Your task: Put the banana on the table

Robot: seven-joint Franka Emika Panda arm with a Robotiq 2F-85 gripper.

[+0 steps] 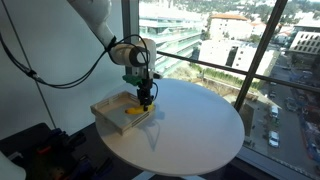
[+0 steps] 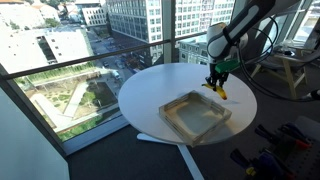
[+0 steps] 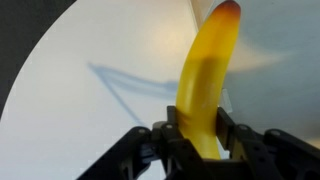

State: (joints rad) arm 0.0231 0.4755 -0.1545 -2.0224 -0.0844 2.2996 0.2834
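My gripper [image 3: 199,128] is shut on the small yellow banana [image 3: 205,75], which sticks out past the fingers in the wrist view. In both exterior views the gripper [image 1: 146,98] [image 2: 217,86] hangs low with the banana [image 2: 219,91] at its tips, near the edge of the greyish tray [image 2: 172,122] and just above the round white table [image 2: 150,90]. In an exterior view the banana [image 1: 135,112] shows as a yellow patch by the tray [image 1: 108,106]. The table [image 3: 70,90] fills the wrist view behind the banana.
The table [image 1: 200,125] stands by large windows with a railing [image 1: 230,70] behind it. Cables hang from my arm, and dark gear sits beside the table. A white frame stands at the side [image 2: 290,75].
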